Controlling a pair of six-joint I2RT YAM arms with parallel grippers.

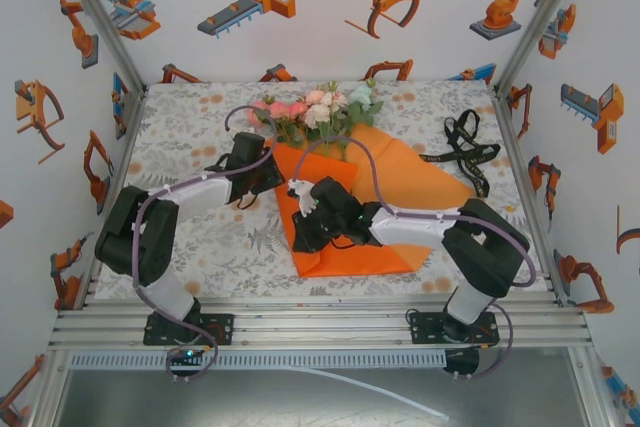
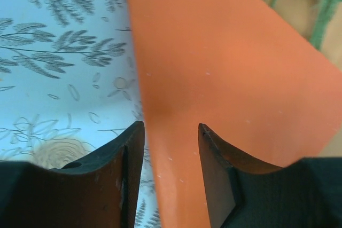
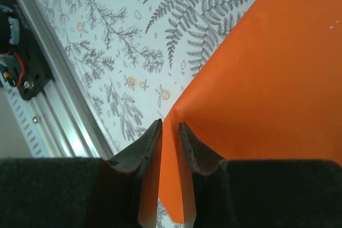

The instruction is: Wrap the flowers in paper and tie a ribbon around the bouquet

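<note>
Paper (image 1: 425,182) lay on the table (image 1: 200,247), with the flowers (image 1: 315,107) at its far corner. The left hand (image 2: 171,132) was spread astride the sheet's edge. The right hand (image 3: 170,126) was nearly closed around a near edge, grip unclear.

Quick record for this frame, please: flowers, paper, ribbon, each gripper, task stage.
flowers: far centre, stems at the paper's far edge
paper: orange, mid-table, not yet wrapped round stems
ribbon: loose by paper's right corner, untied
left gripper: open, astride paper edge
right gripper: nearly closed over paper corner, grip unclear
stage: wrapping
</note>
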